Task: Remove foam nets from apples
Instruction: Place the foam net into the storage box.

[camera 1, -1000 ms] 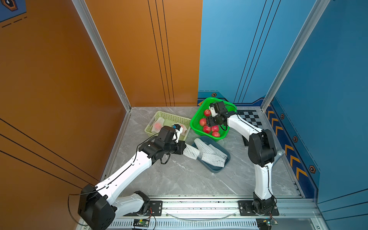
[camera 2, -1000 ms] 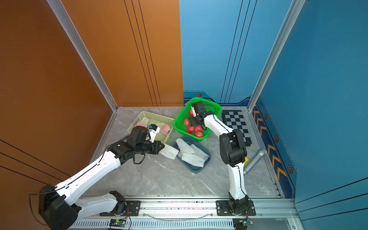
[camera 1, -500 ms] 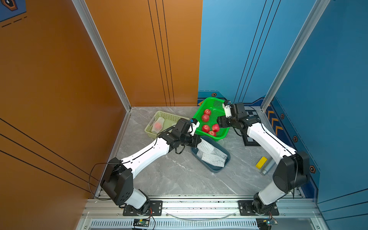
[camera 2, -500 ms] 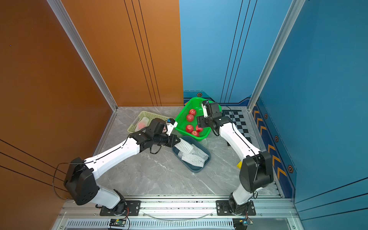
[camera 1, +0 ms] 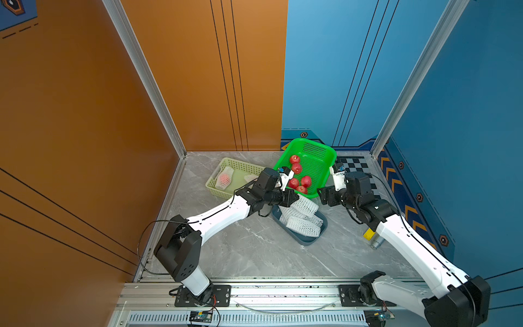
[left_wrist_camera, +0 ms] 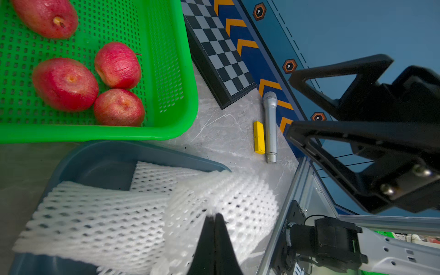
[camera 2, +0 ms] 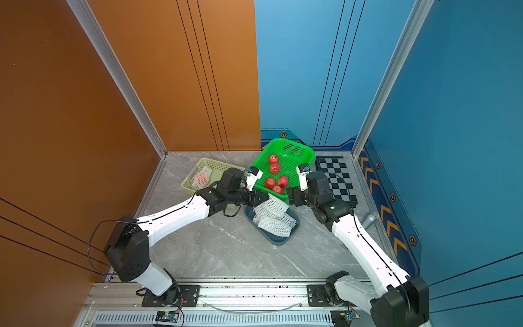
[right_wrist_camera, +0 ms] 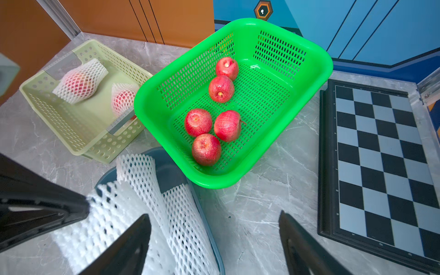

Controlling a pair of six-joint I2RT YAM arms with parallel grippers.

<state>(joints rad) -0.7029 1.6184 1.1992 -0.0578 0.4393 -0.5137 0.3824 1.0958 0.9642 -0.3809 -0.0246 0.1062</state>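
Left claw (left_wrist_camera: 214, 217) has carried 1 foam net (left_wrist_camera: 240, 197) over the tray (left_wrist_camera: 95, 152).

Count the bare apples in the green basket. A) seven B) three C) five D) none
C: five bare apples lie in the green basket, and two netted apples sit in the pale yellow basket.

Five bare apples (right_wrist_camera: 206, 149) in green basket (right_wrist_camera: 329, 64); empty white nets (camera 2: 276, 224) in tray (camera 2: 278, 241).
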